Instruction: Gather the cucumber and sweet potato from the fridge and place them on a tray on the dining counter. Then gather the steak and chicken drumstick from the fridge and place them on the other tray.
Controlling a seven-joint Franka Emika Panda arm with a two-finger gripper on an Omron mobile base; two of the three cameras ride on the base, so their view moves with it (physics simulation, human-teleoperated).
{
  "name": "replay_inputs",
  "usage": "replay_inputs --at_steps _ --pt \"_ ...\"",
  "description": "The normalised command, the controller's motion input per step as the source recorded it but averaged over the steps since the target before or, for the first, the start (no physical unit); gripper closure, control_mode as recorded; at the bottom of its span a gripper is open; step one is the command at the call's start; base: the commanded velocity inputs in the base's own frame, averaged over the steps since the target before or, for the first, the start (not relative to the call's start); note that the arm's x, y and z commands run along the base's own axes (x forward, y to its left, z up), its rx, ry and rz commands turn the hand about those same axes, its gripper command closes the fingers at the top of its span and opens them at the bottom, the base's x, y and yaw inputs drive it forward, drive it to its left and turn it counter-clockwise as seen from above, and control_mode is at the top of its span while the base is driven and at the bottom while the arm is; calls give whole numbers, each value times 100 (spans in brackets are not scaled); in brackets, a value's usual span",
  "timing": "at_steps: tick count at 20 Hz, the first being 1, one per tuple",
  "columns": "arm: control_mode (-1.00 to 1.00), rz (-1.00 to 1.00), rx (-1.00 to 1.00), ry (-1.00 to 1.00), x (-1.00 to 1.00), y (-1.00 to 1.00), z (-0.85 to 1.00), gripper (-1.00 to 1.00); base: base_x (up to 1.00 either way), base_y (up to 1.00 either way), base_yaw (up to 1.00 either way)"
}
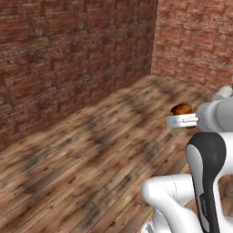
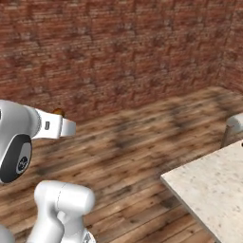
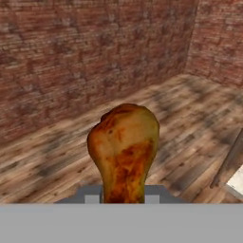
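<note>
A browned chicken drumstick [image 3: 124, 149] stands upright in the middle of the hand view, thick end up, its narrow end held at the bottom between the fingers. My gripper [image 3: 123, 198] is shut on it. From the left base view the drumstick [image 1: 182, 109] shows as a brown lump just past the white hand, above the wooden floor. In the right base view a small brown bit of the drumstick [image 2: 58, 112] peeks over the white wrist. The cucumber, sweet potato, steak, trays and fridge are out of view.
Red brick walls [image 1: 68, 59] meet in a corner ahead, over a wooden plank floor [image 1: 91, 150]. A pale stone counter [image 2: 213, 190] reaches in at the lower right of the right base view, its edge also at the counter corner [image 3: 236, 180].
</note>
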Motion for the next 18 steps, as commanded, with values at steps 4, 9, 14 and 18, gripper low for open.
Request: replay_inputs --at_steps 4,9,14,18 --pt "100 0 0 0 0 0 0 100 66 36 -36" --pt "100 0 0 0 0 0 0 100 66 30 -37" --pt "100 0 0 0 0 0 0 100 67 22 -38" --pt "100 0 0 0 0 0 0 100 70 20 -39"
